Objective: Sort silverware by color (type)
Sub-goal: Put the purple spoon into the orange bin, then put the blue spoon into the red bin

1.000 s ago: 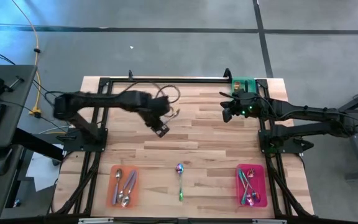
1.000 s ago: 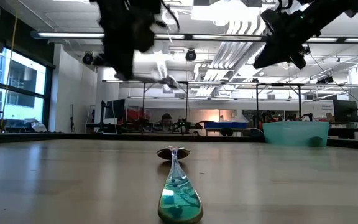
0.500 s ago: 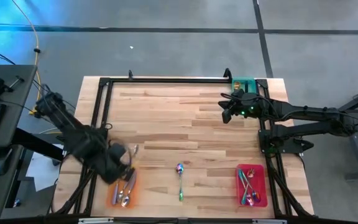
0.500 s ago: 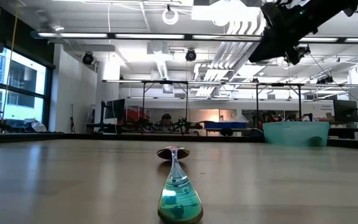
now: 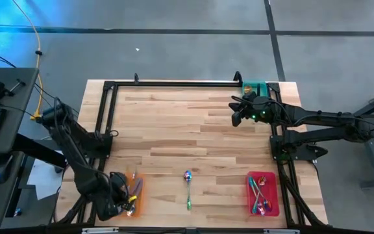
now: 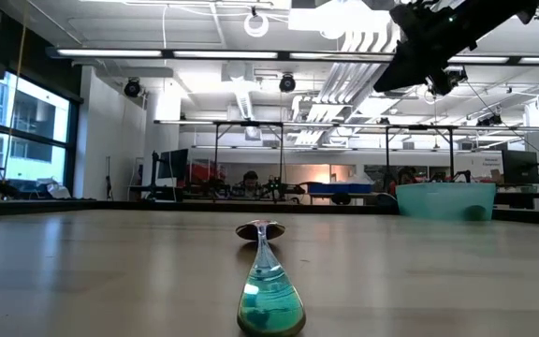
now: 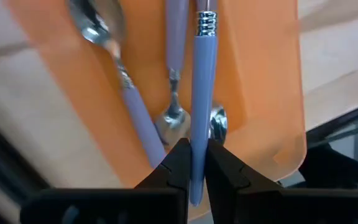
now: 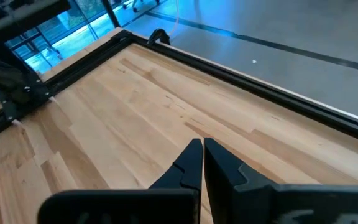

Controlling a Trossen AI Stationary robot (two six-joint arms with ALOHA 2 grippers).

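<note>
My left gripper (image 5: 127,201) stands at the table's near left over the orange tray (image 5: 139,186), pointing steeply down, shut on a lavender-handled spoon (image 7: 202,81). Two more lavender-handled spoons (image 7: 124,87) lie flat in that tray (image 7: 260,93). A rainbow spoon (image 5: 187,188) lies on the bare wood at the near middle, its handle toward the near edge (image 6: 269,290). The pink tray (image 5: 273,177) at the near right holds several rainbow spoons. My right gripper (image 5: 236,118) hangs shut above the far right of the table (image 8: 202,148). My left gripper pinches the spoon's handle (image 7: 196,163) between its two fingers, close to the handle's free end. The fingers come from above, slanting down. The handle runs on past the fingertips to its ridged collar (image 7: 207,22), over the orange tray; its bowl is out of the picture.
A green tray (image 5: 254,86) sits at the far right corner, behind my right arm. A black frame (image 5: 174,83) runs along the table's far, left and right sides. Bare wood lies between the trays and across the middle.
My left gripper has swung from the table's far middle to the near left and a little down, rolling about its own line, and now stands over the orange tray. The lavender-handled spoon has travelled with it, still held.
</note>
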